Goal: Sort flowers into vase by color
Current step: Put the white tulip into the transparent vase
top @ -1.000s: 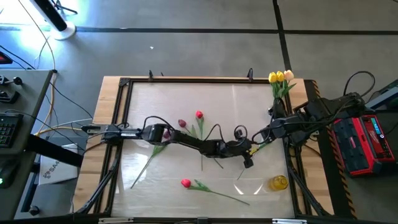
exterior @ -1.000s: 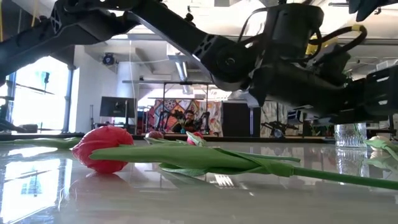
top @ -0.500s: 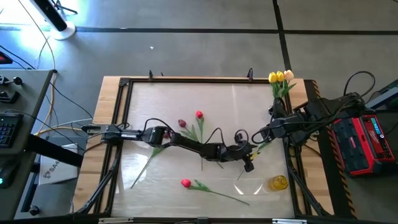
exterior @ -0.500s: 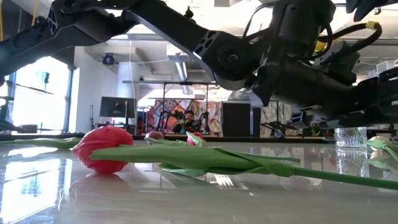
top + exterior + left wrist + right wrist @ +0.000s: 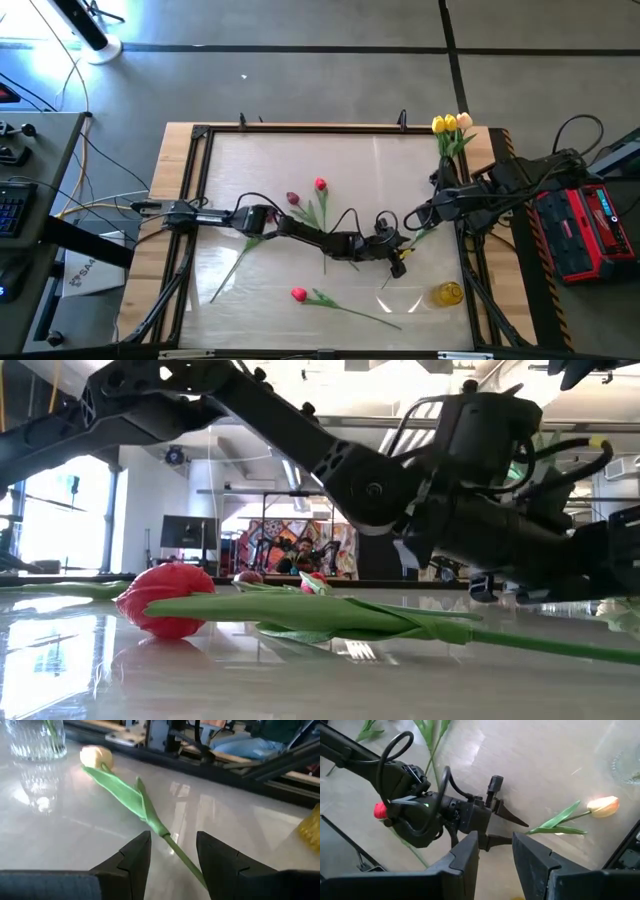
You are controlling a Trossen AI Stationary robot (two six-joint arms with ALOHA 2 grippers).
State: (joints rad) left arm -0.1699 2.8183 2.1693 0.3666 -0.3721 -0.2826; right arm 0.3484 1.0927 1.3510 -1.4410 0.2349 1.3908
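A peach tulip [image 5: 97, 756] lies flat on the glossy table, its head toward the clear glass vase [image 5: 37, 740]. Its green stem [image 5: 172, 845] runs between the fingers of my left gripper [image 5: 173, 836]. That gripper is open and low over the table right of centre [image 5: 398, 262], one finger on each side of the stem; I see no touch. The right wrist view shows the same gripper [image 5: 519, 831] at the stem just below the leaves. My right gripper [image 5: 495, 855] hangs open and empty, high over the table's right side [image 5: 438, 208].
The glass vase at the far right corner holds yellow and peach tulips [image 5: 450, 125]. A small yellow vase [image 5: 448, 293] stands near the right front. A red tulip [image 5: 298, 294] lies near the front; a red [image 5: 320, 184] and a maroon tulip [image 5: 292, 198] lie mid-table.
My left gripper has sunk toward the table over the peach tulip's stem and rolled a little at the wrist; its fingers keep the same gap. The flowers lie as before.
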